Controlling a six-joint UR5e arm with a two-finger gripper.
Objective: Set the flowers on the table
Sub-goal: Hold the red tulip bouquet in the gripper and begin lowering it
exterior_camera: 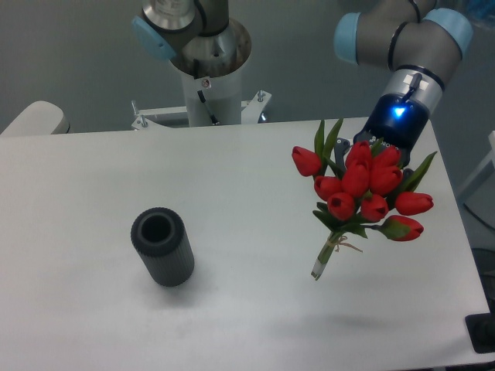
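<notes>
The flowers (362, 189), a bunch of red tulips with green leaves, hang in the air over the right part of the table (247, 193). Their tied stems (328, 253) slant down and to the left, clear of the surface, and a faint shadow lies on the table below. My gripper (360, 153) comes in from the upper right behind the blooms. The blooms hide most of its fingers. It is shut on the flowers, which nothing else holds up.
A dark grey ribbed vase (162, 247) stands upright on the left half of the table, well apart from the flowers. The robot's base (207, 73) rises behind the far edge. The table's right edge runs close to the bunch.
</notes>
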